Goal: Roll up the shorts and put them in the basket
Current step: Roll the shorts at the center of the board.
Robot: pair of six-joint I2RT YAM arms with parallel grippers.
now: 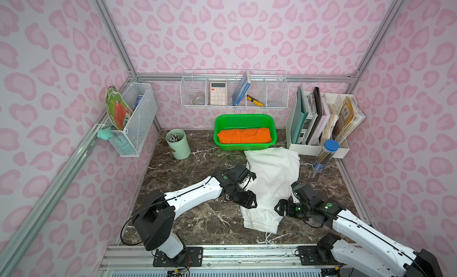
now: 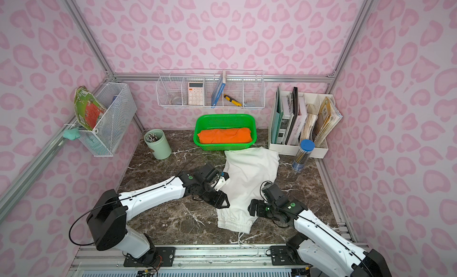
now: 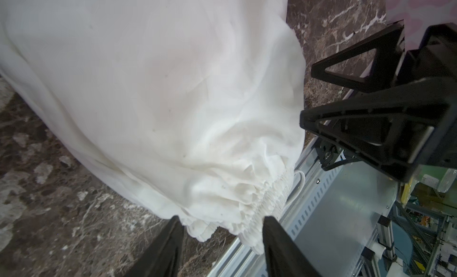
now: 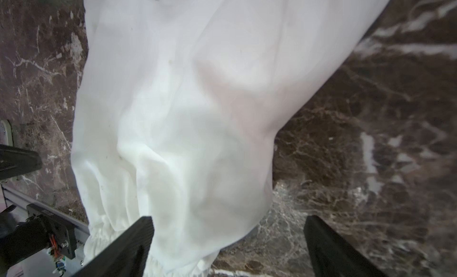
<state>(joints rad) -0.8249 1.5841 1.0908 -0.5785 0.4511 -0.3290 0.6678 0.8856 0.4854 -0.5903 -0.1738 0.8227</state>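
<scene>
White, thin woven cloth makes up the wide-legged shorts (image 1: 272, 179). They lie folded narrow on the brown marbled tabletop (image 1: 197, 214), with the gathered elastic waistband (image 1: 259, 226) toward the robot and the hems near the green plastic basket (image 1: 243, 119). The fabric looks light and limp, likely to slump, crease and slide on the polished stone. The thick waistband should offer the firmest bite, so pinching both of its corners and turning it over toward the hems seems the soundest start. The thin white drawstring (image 1: 268, 238) trails over the front edge and may snag. The left gripper (image 3: 221, 226) sits at the shorts' left edge, its jaws about half apart and empty. The right gripper (image 4: 228, 221) has its jaws spread wide and empty, one finger above the cloth and the other above bare table.
</scene>
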